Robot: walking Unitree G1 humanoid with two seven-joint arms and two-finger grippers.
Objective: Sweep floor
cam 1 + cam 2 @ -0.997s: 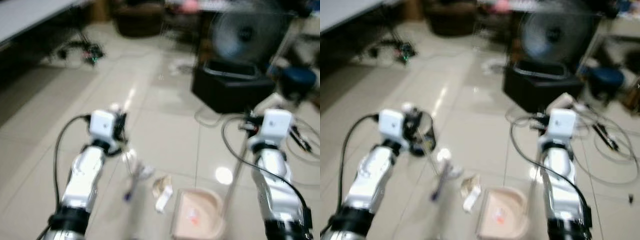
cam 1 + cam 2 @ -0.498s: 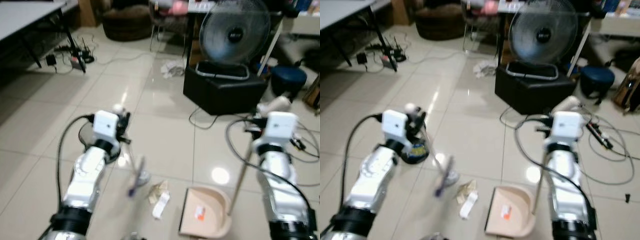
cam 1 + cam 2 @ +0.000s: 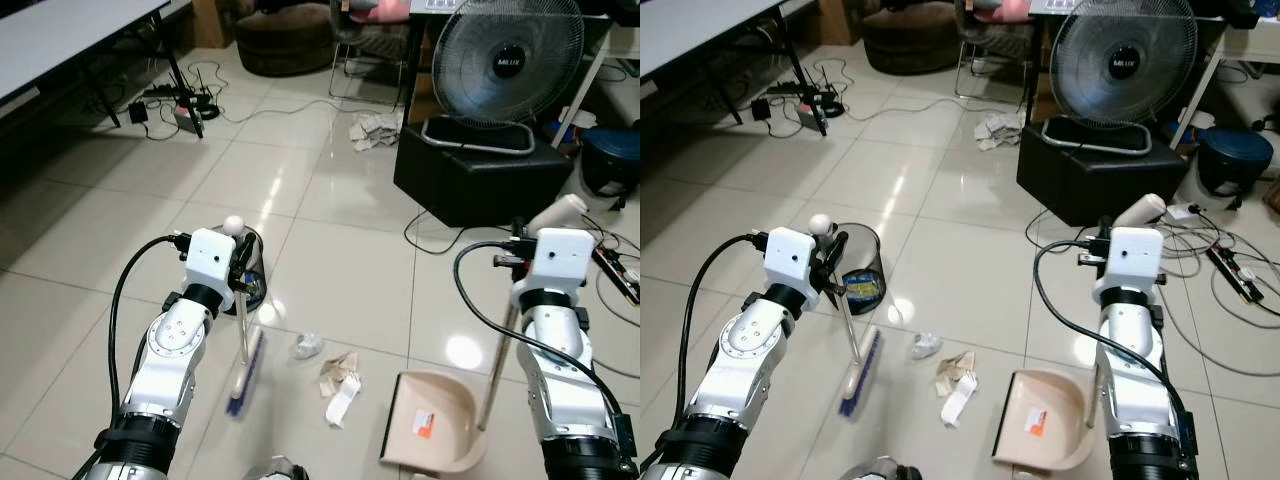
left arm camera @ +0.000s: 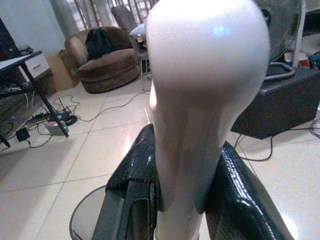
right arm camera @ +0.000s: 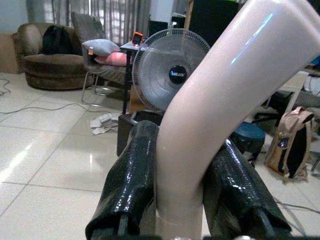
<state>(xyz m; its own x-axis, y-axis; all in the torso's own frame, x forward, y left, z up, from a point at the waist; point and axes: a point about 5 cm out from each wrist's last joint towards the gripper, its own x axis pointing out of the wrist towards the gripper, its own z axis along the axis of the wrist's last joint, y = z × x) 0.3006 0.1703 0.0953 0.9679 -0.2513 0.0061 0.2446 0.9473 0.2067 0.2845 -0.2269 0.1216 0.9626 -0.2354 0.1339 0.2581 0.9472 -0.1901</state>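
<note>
On the glossy beige tiles, the left gripper is clamped near the top of the long white, purple-bristled broom beside crumpled paper scraps, the right gripper on the beige plastic dustpan's light, stiff handle.

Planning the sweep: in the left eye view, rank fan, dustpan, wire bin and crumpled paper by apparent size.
1. fan
2. dustpan
3. wire bin, partly hidden behind the left arm, so unsure against the dustpan
4. crumpled paper
</note>
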